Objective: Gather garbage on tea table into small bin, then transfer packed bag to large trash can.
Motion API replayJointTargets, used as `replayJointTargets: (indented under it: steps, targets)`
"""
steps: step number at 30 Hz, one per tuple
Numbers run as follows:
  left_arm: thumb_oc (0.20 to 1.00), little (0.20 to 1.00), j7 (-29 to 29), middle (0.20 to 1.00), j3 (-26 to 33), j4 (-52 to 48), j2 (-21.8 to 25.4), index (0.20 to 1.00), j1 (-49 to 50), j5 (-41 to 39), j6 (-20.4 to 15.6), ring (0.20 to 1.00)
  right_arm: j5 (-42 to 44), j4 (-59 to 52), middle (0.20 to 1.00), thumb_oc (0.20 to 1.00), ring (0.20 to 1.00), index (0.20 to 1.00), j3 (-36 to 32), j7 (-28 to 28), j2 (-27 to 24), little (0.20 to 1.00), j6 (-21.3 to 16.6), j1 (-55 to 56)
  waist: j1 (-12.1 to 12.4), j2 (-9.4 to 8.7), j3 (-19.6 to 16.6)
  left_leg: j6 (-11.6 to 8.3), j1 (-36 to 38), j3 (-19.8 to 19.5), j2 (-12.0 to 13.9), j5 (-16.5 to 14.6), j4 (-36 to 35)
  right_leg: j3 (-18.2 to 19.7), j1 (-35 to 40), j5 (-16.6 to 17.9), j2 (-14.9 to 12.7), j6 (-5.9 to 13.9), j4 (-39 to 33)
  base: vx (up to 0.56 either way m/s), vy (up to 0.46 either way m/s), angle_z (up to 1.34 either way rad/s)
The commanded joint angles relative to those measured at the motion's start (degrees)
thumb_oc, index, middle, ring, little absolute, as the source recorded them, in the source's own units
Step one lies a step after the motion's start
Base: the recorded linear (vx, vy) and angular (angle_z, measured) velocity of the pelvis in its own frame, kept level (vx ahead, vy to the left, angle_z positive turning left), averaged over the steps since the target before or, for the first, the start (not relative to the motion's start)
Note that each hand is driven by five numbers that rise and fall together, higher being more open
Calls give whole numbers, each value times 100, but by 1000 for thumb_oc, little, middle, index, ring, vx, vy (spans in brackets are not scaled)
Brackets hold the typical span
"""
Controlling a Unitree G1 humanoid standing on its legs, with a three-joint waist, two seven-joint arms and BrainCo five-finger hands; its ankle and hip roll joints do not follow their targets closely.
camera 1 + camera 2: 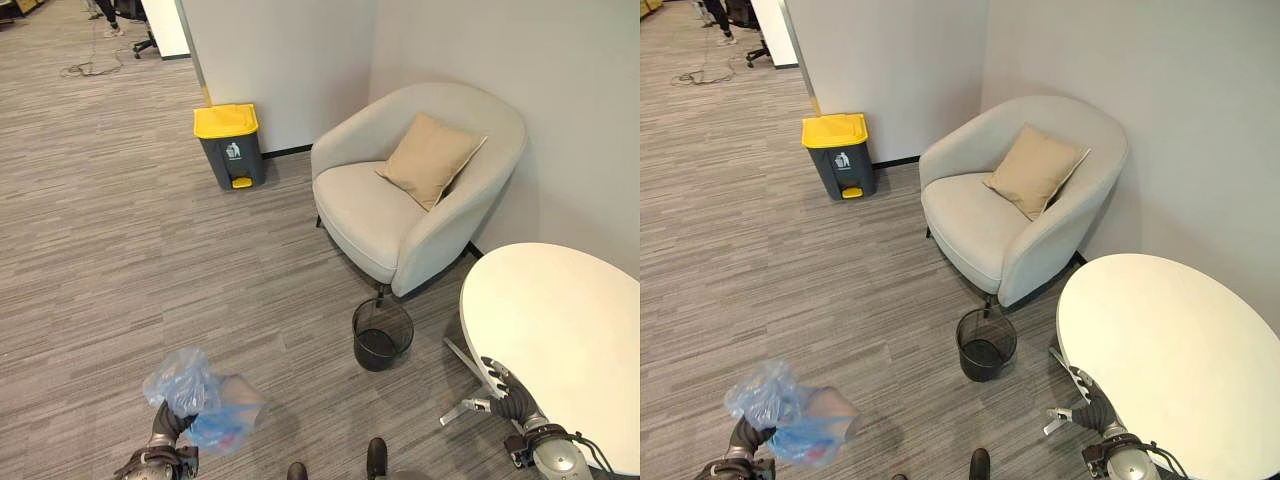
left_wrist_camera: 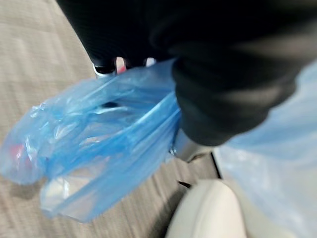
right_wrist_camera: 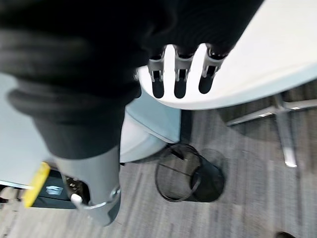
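One blue garbage bag (image 1: 200, 400) hung gripped in the left hand (image 1: 170, 425), with the yellow-lidded trash can (image 1: 230, 146) far ahead; the right hand (image 3: 179, 74) was relaxed, empty.

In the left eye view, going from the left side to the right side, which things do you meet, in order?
Blue plastic bag in the left hand → yellow-lidded trash can → small black wire bin → beige armchair with its tan cushion → white round table.
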Motion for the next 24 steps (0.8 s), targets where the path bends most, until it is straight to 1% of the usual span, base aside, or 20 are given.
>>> replayJointTargets:
  steps: [1,5,6,7,9,10,11,12,13,14,15,16,17,18,19,20,22,23,24]
  targets:
    - [200,200,9,200,407,-163,176,200,-354,-338,-309,200,418,-156,1000,1000,1000,1000,-9,-53,34,1000,-202,-490,107,-122,217,-74,-425,-151,-62,-402,616,-71,232,-1382,-69,379,761,-75,-38,7]
    - [200,200,39,200,356,74,144,200,-479,-329,-321,200,609,27,1000,1000,1000,1000,-73,-180,97,1000,-243,-617,192,-114,454,-169,-883,-181,-93,-436,1079,-261,107,-1354,-142,354,757,-115,-16,32]
    - [200,200,78,200,279,134,137,200,-646,-368,-342,200,664,67,1000,1000,1000,1000,-56,-284,117,1000,-259,-710,250,-117,564,-232,-1114,-101,-83,-428,1277,-417,37,-1333,-212,347,754,-156,18,76]
    - [200,200,112,200,169,146,145,200,-825,-383,-359,200,688,118,1000,1000,1000,1000,-25,-365,127,1000,-256,-795,248,-109,595,-232,-1259,132,11,-445,1386,-607,-40,-1317,-277,345,750,-139,67,116]
    - [200,200,119,200,-80,73,182,200,-1116,-368,-388,200,701,235,1000,1000,1000,1000,29,-495,188,1000,-241,-898,164,-121,619,-100,-1309,971,326,-632,1569,-1070,-115,-1312,-455,368,809,7,136,154]
    - [200,200,117,200,-154,73,185,200,-1164,-383,-414,200,733,262,1000,1000,1000,1000,70,-514,204,1000,-220,-944,151,-105,621,-113,-1272,949,337,-798,1646,-1087,-59,-1412,-460,422,859,145,138,137]
    - [200,200,104,200,-189,88,177,200,-1180,-393,-417,200,753,266,1000,1000,1000,1000,82,-523,227,1000,-215,-962,144,-105,613,-95,-1285,942,329,-819,1656,-1124,-37,-1429,-485,423,881,291,348,93]
    - [200,200,96,200,-254,69,215,200,-1221,-313,-395,200,904,335,1000,1000,1000,1000,93,-551,447,1000,-198,-1053,164,-163,598,18,-1263,938,251,-930,1600,-1157,-41,-1498,-669,515,1144,202,340,69]
    - [200,200,87,200,-247,43,239,200,-1228,-302,-382,200,931,322,1000,1000,1000,1000,101,-551,505,1000,-200,-1090,177,-172,599,58,-1249,940,225,-968,1594,-1140,-83,-1527,-731,530,1321,261,434,37]
    - [200,200,99,200,-214,-21,314,200,-1226,-256,-373,200,964,345,1000,1000,1000,1000,116,-544,609,1000,-205,-1126,219,-216,624,132,-1161,925,134,-1068,1555,-1094,-198,-1562,-887,613,1755,160,223,13]
    - [200,200,114,200,-218,-28,340,200,-1253,-240,-384,200,983,348,1000,1000,1000,1000,126,-551,627,1000,-215,-1129,226,-217,641,153,-1132,908,104,-1102,1564,-1089,-227,-1536,-941,649,1920,188,219,-2]
    - [200,200,135,200,-241,7,378,200,-1312,-202,-379,200,991,347,1000,1000,1000,1000,130,-575,641,1000,-218,-1131,204,-216,675,165,-1046,862,56,-1131,1521,-986,-349,-1493,-922,684,2188,59,126,-4]
    - [200,200,137,200,-265,8,399,200,-1362,-196,-385,200,996,329,1000,1000,1000,1000,129,-577,657,1000,-217,-1128,162,-215,724,210,-1034,852,23,-990,1457,-864,-551,-1346,-848,631,2315,16,75,2]
    - [200,200,137,200,-265,9,400,200,-1363,-196,-385,200,996,329,1000,1000,1000,1000,129,-577,657,1000,-217,-1129,164,-217,718,210,-1038,855,21,-985,1450,-860,-562,-1346,-851,632,2320,7,63,20]
    - [200,200,138,200,-290,-3,417,200,-1385,-191,-386,200,1011,331,1000,1000,1000,1000,130,-582,665,1000,-214,-1109,109,-197,748,215,-971,778,-15,-994,1399,-673,-714,-1329,-726,619,2391,152,68,34]
    - [200,200,131,200,-294,-8,450,200,-1411,-206,-397,200,1074,350,1000,1000,1000,1000,132,-579,654,1000,-221,-1116,44,-160,794,235,-855,689,-52,-1044,1335,-536,-941,-1223,-656,608,2304,208,78,36]
    - [200,200,154,200,-317,20,459,200,-1465,-211,-404,200,1142,391,1000,1000,1000,1000,144,-588,642,1000,-227,-1158,8,-159,846,264,-702,608,-104,-1114,1242,-549,-1194,-1072,-665,591,2157,202,45,31]
    - [200,200,158,200,-334,32,449,200,-1495,-218,-406,200,1160,403,1000,1000,1000,1000,147,-591,624,1000,-226,-1177,-19,-164,879,288,-621,531,-154,-1168,1217,-508,-1313,-983,-632,611,2064,302,38,37]
    - [200,200,178,200,-348,72,414,200,-1542,-231,-402,200,1170,424,1000,1000,1000,1000,153,-593,598,1000,-216,-1185,-87,-166,939,316,-432,366,-282,-1329,1203,-370,-1552,-791,-555,680,1766,324,22,41]
